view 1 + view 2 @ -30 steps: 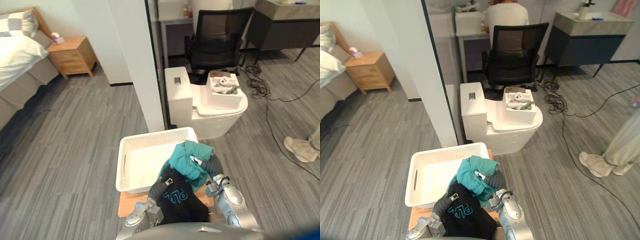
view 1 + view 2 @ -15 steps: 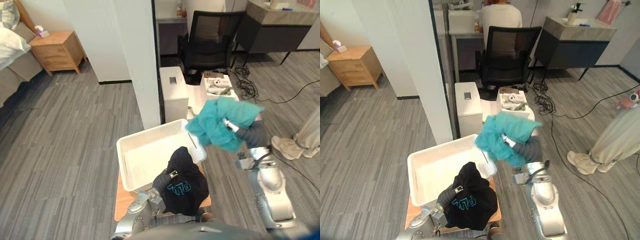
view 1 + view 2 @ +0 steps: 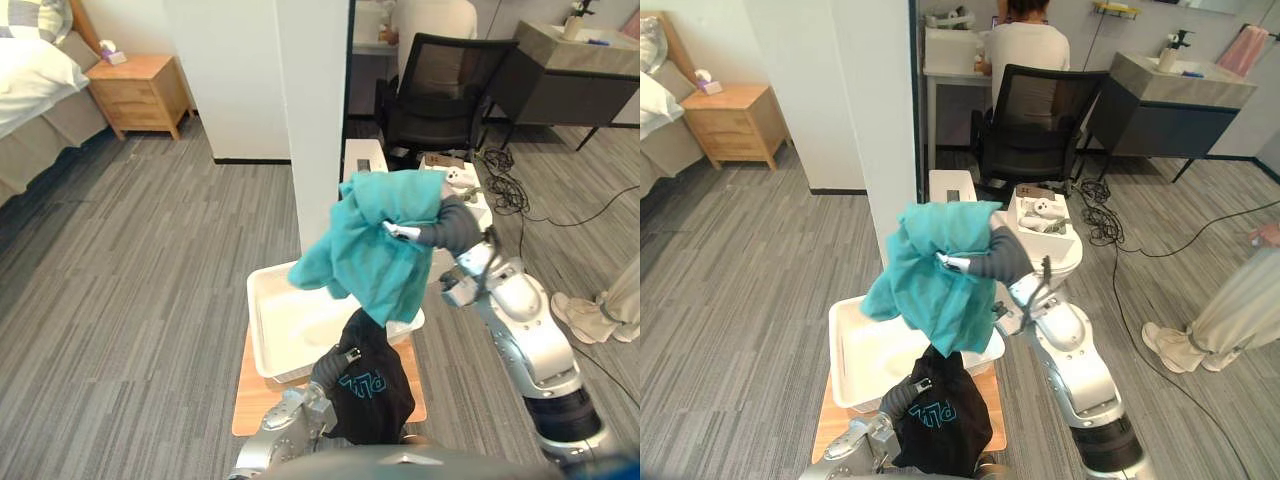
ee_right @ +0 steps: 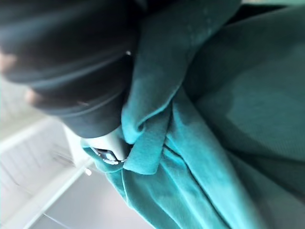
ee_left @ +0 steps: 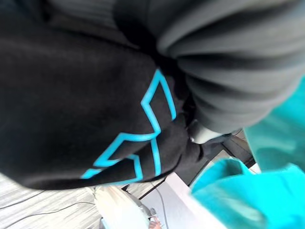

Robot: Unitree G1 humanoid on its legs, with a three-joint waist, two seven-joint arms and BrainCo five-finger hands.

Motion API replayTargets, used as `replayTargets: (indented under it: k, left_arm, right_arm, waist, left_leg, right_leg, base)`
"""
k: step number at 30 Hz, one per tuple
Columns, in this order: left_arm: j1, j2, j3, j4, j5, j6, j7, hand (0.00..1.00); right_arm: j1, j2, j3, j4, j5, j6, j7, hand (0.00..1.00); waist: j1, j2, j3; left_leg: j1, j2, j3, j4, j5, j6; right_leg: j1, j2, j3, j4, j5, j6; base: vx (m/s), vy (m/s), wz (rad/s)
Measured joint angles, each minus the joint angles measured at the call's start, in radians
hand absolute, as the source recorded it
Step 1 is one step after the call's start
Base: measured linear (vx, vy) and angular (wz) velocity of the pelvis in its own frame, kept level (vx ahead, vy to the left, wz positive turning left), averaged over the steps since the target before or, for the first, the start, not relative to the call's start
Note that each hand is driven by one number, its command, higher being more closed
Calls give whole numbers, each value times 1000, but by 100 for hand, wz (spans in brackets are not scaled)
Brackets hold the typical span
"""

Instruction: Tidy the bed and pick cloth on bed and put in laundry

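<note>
A teal cloth (image 3: 375,245) hangs from my raised right hand (image 3: 450,225), bunched round it, over the right part of a white laundry basket (image 3: 268,320). In the right wrist view the teal cloth (image 4: 200,119) folds round a silver finger (image 4: 107,149). Lower, at the basket's near edge, my left hand (image 3: 328,368) is wrapped in a black cloth (image 3: 372,385) with blue print. The black cloth (image 5: 86,109) also lies against the dark cover in the left wrist view. The basket stands on a low wooden board (image 3: 250,405) on the floor.
A white wall end (image 3: 310,120) rises just behind the basket. A white toilet (image 3: 1040,240) bearing a box of small items, a black office chair (image 3: 445,90) and a seated person (image 3: 1025,50) lie beyond. Bed (image 3: 35,90) and nightstand (image 3: 140,95) are far left. A person's leg (image 3: 1240,300) stands right.
My right hand has lifted the teal cloth from beside the black one, out to the right, then up and over the basket. The camera view has shifted. The left hand stays low.
</note>
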Motion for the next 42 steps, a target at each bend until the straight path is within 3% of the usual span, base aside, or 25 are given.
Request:
replayTargets:
  k: [3, 6, 10, 14, 15, 22, 28, 38, 40, 42]
  left_arm:
    - [0, -7, 1, 0, 1, 11, 2, 100]
    - [2, -20, 17, 1, 12, 25, 11, 100]
    - [1, -19, 39, 36, 28, 25, 24, 100]
    - [2, -6, 62, 98, 56, 26, 42, 100]
    - [1, -3, 62, 108, 56, 26, 45, 100]
    - [-8, 22, 157, 205, 91, 21, 105, 100]
    - [-11, 11, 240, 289, 62, -14, 213, 100]
    - [2, -30, 440, 350, -84, -258, 470, 100]
    - [-1, -33, 492, 315, -82, -314, 541, 100]
    - [-2, -35, 529, 242, -82, -335, 584, 100]
  right_arm:
    - [-3, 36, 56, 108, -12, 64, -2, 100]
    - [-24, 69, 118, 235, -35, 120, -32, 100]
    - [-43, 124, 147, 381, -53, 126, -88, 100]
    - [-43, 203, 159, 590, -61, 111, -136, 100]
    - [-43, 218, 160, 626, -71, 108, -148, 0]
    - [-40, 304, 202, 921, -92, 70, -224, 0]
    - [-36, 308, 202, 973, -91, -7, -266, 0]
    - [-9, 299, 190, 982, -86, -81, -274, 0]
    - [24, 297, 190, 983, -79, -87, -275, 0]
    - [48, 294, 190, 982, -77, -92, -277, 0]
  waist:
    - [25, 0, -16]
    - [30, -1, -17]
    - [50, -5, -20]
    - [51, -6, -19]
    - [51, -7, -19]
    - [53, -17, 3]
    - [69, -17, 21]
    - [74, -25, 21]
    - [76, -28, 19]
    - [76, -29, 18]
  left_leg:
    - [-8, -5, -23, -16, 12, 3]
    - [-12, -4, -55, -16, 14, 4]
    - [-36, -4, -80, -10, 16, 5]
    - [-39, -8, -99, -9, 21, 6]
    - [-40, -8, -99, -10, 22, 6]
    - [-37, -10, -130, -62, 69, 4]
    - [-36, -9, -135, -66, 79, 4]
    - [-36, -9, -149, -67, 80, 1]
    - [-38, -9, -151, -67, 79, -1]
    - [-38, -9, -151, -66, 79, -2]
  right_leg:
    - [3, 0, -22, -9, 0, 0]
    - [18, -3, -54, -13, 0, 0]
    - [18, -9, -74, -24, 1, 0]
    - [20, -10, -97, -23, 3, -4]
    - [20, -10, -98, -23, 3, -4]
    - [18, -13, -147, -14, -4, -15]
    - [25, -14, -153, -3, -11, -15]
    - [56, -11, -178, -43, -6, -11]
    - [60, -9, -180, -57, 2, -10]
    - [65, -8, -181, -66, 8, -9]
  base:
    - [27, -7, 22]
    - [16, -11, 30]
    - [-2, -17, 20]
    - [-5, -8, 13]
    - [-9, -5, 8]
    - [-58, -33, 15]
    - [-66, -22, 6]
    - [-16, -3, 5]
    - [11, 0, 2]
    - [0, 0, 0]
